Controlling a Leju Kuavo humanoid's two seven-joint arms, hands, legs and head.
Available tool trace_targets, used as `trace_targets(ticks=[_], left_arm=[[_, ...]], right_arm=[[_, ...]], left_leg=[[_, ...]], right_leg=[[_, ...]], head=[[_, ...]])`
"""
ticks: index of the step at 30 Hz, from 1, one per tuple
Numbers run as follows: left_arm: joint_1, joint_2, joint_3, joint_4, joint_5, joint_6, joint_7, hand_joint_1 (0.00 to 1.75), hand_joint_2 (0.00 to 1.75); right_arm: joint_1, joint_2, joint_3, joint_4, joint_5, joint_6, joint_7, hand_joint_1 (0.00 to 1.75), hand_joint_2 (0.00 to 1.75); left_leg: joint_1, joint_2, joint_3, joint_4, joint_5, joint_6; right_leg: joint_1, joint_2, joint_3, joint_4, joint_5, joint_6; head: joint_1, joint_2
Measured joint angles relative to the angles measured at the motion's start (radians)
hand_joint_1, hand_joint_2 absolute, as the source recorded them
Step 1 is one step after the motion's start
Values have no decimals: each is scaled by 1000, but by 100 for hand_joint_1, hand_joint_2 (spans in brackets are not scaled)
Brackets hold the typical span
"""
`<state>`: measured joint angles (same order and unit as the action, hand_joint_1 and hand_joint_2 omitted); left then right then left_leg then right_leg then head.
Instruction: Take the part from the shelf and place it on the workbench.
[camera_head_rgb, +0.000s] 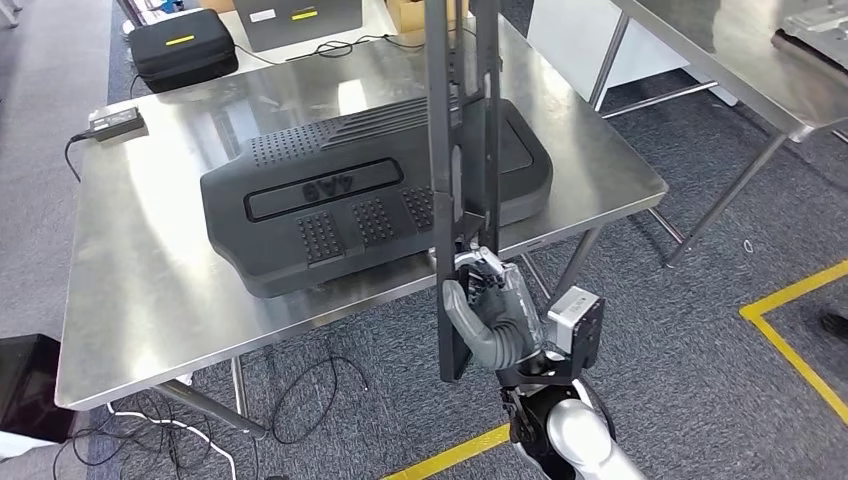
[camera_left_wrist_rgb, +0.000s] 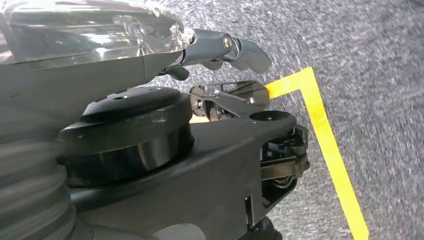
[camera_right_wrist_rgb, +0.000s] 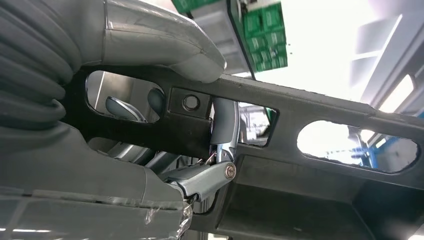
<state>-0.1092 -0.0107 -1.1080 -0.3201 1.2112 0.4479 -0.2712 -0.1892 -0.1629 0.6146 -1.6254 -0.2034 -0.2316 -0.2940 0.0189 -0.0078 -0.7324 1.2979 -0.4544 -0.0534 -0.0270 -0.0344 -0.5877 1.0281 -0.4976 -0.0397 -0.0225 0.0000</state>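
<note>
Right hand (camera_head_rgb: 492, 318) fingers (camera_right_wrist_rgb: 220, 127) closed around long black part (camera_head_rgb: 462, 150), gripped near its lower end, held upright over front edge of steel counter (camera_head_rgb: 140, 290). Big black moulded case (camera_head_rgb: 370, 190) lies on counter behind part. Left hand (camera_left_wrist_rgb: 225, 47): open and empty.

We see a black part (camera_head_rgb: 462, 150), long and pierced with cut-outs, in the grey right hand (camera_head_rgb: 490, 315). A black moulded panel (camera_head_rgb: 375, 190) with dotted grid patches lies on the shiny silver workbench (camera_head_rgb: 150, 290). At its far edge sits a black case (camera_head_rgb: 180, 45) with a yellow label. Yellow tape (camera_head_rgb: 790, 300) lines grey carpet.
</note>
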Motion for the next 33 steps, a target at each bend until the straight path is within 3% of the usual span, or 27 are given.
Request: trace_targets(ticks=[3,5,9,15,21,23,25,27,28,29,30,33], left_arm=[[0,0,0,0,0,0,0,0,175],[1,0,0,0,0,-1,1,0,175],[4,0,0,0,2,-4,9,0,175],[4,0,-1,0,2,-8,18,0,175],[4,2,-1,0,2,-5,18,0,175],[4,3,-1,0,0,-4,18,0,175],[3,3,-1,0,-2,-2,17,0,175],[1,3,-1,0,-4,1,16,0,175],[1,3,-1,0,-4,3,16,0,175],[0,3,-1,0,-5,4,16,0,175],[0,3,-1,0,-6,6,16,0,175],[-2,3,-2,0,-6,8,16,0,175]], right_arm=[[-1,0,0,0,-2,0,0,175,175],[-3,0,0,0,-9,2,-1,175,175],[-5,0,0,0,-31,7,-4,175,175],[-5,0,0,2,-48,11,-11,175,175],[-6,0,0,3,-60,6,-14,175,175],[-7,0,0,3,-63,1,-14,175,175],[-7,0,0,3,-65,-4,-16,175,175],[-5,-1,0,4,-67,-7,-18,175,175],[-4,-1,0,5,-68,-8,-19,175,175],[-2,-2,0,6,-69,-8,-19,175,175],[-1,-3,0,8,-69,-9,-20,175,175],[-1,-3,0,10,-69,-9,-22,175,175]], left_leg=[[6,14,88,-182,96,-5],[4,19,125,-263,120,0],[1,17,128,-273,119,5],[-9,19,125,-268,113,22],[-16,19,123,-264,109,39],[-9,16,132,-277,115,48],[-2,14,143,-291,120,56],[-3,11,145,-294,121,60],[-4,9,146,-293,120,60],[-4,6,146,-293,119,60],[-4,3,147,-292,117,57],[-1,-6,151,-280,106,41]], right_leg=[[-1,-18,11,2,-10,12],[3,-22,14,5,-16,20],[4,-20,16,3,-17,5],[-2,-20,23,-15,-7,40],[-8,-25,29,-22,-5,58],[-8,-23,32,-18,-12,63],[-9,-1,5,46,-52,63],[-8,23,-64,182,-112,60],[-8,27,-97,240,-129,59],[-8,29,-118,270,-128,58],[-8,29,-119,260,-106,56],[-7,32,-45,77,-4,51]], head=[[-13,0],[-17,0],[0,0],[19,0],[19,0],[20,0],[29,0],[40,0],[45,0],[48,0],[51,0],[61,0]])
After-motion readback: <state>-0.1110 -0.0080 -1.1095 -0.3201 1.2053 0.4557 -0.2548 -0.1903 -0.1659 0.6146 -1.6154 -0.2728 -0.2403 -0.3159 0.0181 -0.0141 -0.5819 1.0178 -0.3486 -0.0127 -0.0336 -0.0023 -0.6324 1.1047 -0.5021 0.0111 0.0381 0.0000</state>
